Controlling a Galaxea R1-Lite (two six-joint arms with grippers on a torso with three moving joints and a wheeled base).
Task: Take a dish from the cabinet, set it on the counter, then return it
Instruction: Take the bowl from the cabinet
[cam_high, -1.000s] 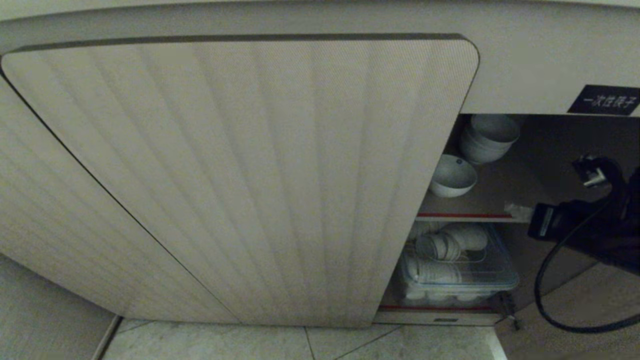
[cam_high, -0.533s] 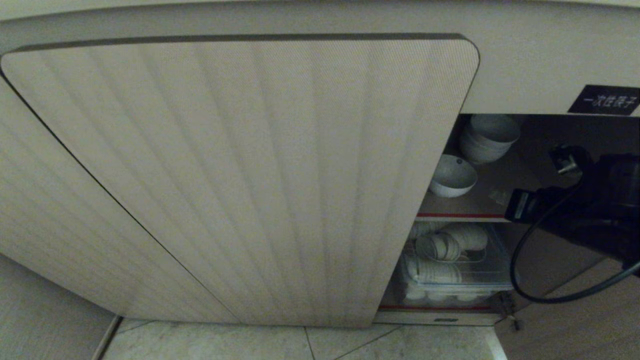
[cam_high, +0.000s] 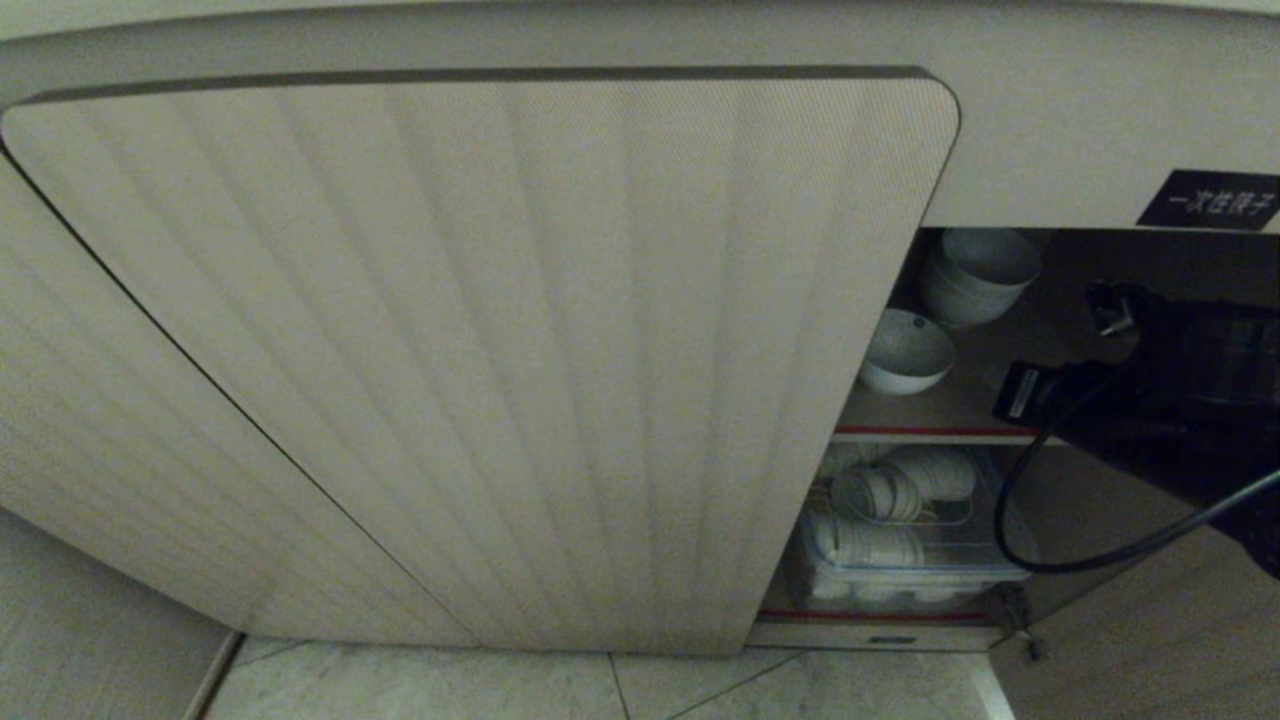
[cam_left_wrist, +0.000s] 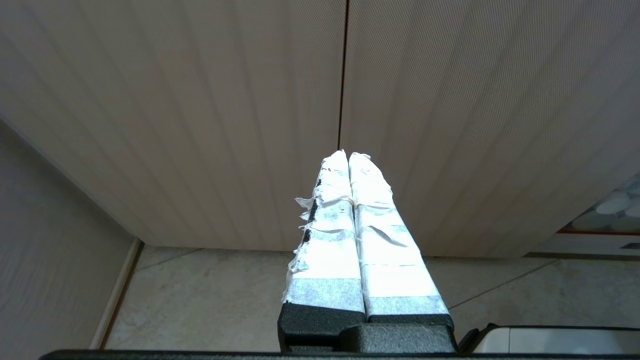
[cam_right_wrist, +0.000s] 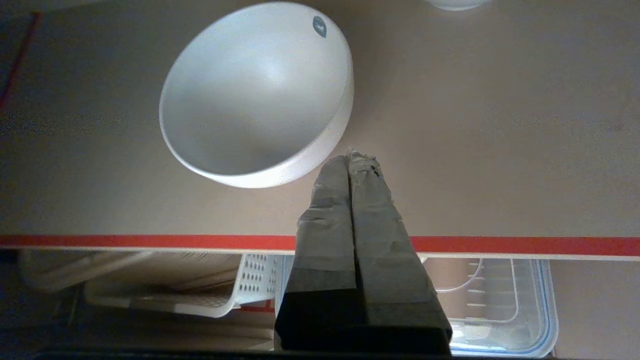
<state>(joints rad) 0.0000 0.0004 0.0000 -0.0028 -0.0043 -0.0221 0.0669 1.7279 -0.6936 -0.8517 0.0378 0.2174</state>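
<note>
The dish is a small white bowl with a grey dot inside its rim, standing on the upper shelf of the cabinet, whose right side stands open. My right arm reaches in from the right at shelf height. In the right wrist view the right gripper is shut and empty, its tips just over the red shelf edge, beside the dish and apart from its rim. My left gripper is shut and parked low, facing the closed ribbed doors. The counter is out of view.
A stack of white bowls sits at the back of the upper shelf. On the lower shelf, a clear lidded box holds more bowls, next to a white perforated basket. A black cable loops below my right arm. Tiled floor lies below.
My right arm has moved left and slightly up, further into the cabinet opening at the upper shelf, its cable loop swinging along. The gripper stayed shut; the dish has not moved.
</note>
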